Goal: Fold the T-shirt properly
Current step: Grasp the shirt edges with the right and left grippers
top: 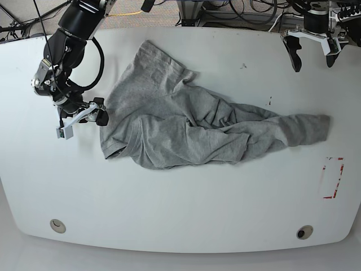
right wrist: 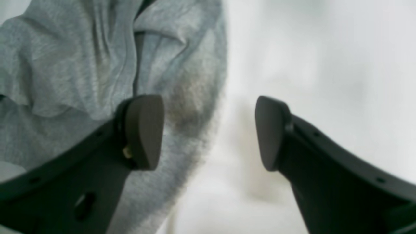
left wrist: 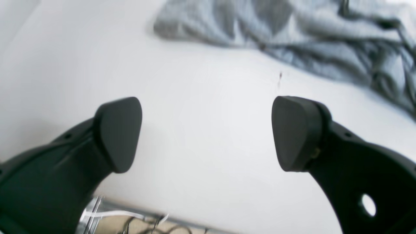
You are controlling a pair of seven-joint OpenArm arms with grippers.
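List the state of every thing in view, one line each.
T-shirt: unfolded, crumpled and wrinkled, lying on the table.
Left hand: open, empty, over bare table, apart from the shirt.
Right hand: open, at the shirt's edge, nothing gripped.
Table: white, bearing the shirt.

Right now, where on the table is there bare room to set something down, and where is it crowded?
Bare: the wide strip of table between the T-shirt and the near edge, and the far right corner below the left gripper. Crowded: the left side, where the right gripper sits at the shirt's edge.
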